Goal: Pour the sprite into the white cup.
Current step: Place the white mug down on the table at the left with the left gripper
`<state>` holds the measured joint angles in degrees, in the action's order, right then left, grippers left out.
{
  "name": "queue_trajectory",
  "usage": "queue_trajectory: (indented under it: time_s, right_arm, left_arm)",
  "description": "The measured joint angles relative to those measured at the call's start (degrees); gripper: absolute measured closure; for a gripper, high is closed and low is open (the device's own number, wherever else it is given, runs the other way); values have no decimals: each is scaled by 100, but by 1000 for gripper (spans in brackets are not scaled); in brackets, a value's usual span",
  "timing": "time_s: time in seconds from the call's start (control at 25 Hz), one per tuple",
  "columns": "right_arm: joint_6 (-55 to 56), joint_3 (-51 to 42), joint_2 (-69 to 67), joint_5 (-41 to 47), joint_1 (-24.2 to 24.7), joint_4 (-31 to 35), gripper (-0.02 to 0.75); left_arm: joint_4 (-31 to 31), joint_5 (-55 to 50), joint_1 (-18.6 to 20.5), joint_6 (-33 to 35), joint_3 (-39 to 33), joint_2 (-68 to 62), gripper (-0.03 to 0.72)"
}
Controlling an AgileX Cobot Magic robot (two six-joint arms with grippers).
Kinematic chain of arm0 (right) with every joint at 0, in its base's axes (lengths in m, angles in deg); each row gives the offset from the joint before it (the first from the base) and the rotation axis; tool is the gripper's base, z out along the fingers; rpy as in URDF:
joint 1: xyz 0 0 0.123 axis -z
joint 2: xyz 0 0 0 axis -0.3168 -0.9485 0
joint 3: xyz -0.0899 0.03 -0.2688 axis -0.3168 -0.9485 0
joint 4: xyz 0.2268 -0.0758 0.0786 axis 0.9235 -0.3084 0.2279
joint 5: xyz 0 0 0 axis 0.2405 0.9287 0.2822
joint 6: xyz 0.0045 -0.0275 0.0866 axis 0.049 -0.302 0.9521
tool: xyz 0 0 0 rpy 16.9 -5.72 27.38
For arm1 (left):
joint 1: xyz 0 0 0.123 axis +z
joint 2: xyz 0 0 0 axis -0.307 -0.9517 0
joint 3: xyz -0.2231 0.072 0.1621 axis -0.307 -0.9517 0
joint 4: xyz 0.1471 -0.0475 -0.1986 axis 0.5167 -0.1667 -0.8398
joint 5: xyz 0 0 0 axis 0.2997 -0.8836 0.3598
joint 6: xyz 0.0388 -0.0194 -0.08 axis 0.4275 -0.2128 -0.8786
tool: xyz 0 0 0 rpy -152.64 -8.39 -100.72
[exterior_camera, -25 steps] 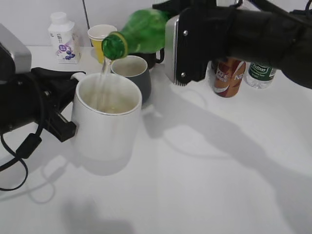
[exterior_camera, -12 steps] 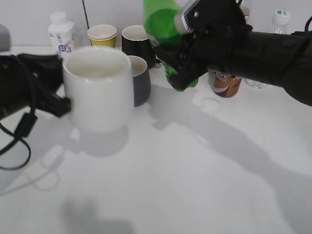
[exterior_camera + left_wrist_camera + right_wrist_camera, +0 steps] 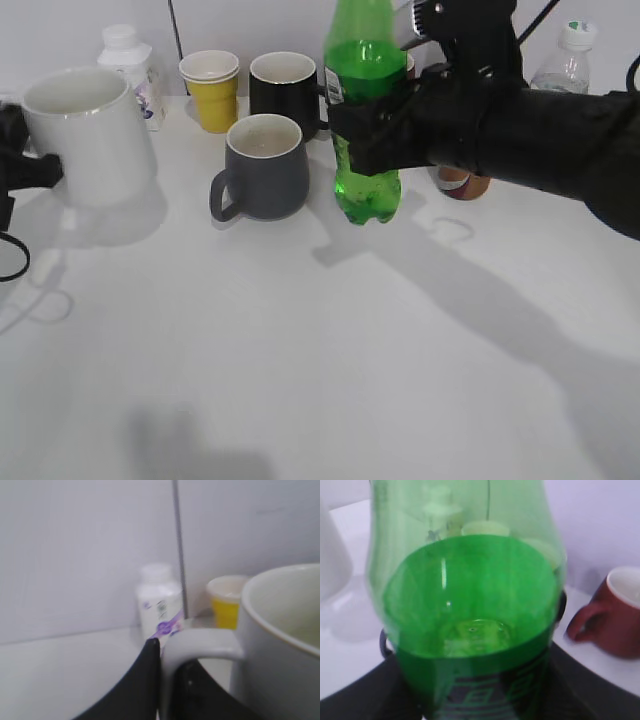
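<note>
The sprite, a tall green bottle with a dark label, is held upright over the table's back middle, its base well above the surface. My right gripper is shut around its label. The bottle fills the right wrist view. The white cup is held at the far left above the table. My left gripper is shut on its handle. In the left wrist view the black fingers clamp the handle beside the cup's body.
A dark grey mug stands between cup and bottle. Behind are a yellow cup, a black mug, a white purple-labelled bottle, a brown bottle, a clear water bottle and a red mug.
The sprite has swung from tilted and pouring to upright and moved right. The white cup has moved left and back, away from the bottle, to the table's far left.
</note>
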<state>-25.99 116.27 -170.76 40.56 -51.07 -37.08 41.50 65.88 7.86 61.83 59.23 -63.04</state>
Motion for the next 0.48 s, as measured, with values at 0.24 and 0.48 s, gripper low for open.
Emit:
queue_trajectory:
  time_s: [0.24,0.48]
  right_arm:
    - [206,-82,0,7,0,0,342]
    - [235,-82,0,7,0,0,342]
  left_arm:
    - [555,538,365,-17,636,-1293,647]
    - [818,621,365,-19,1153,-2106,647]
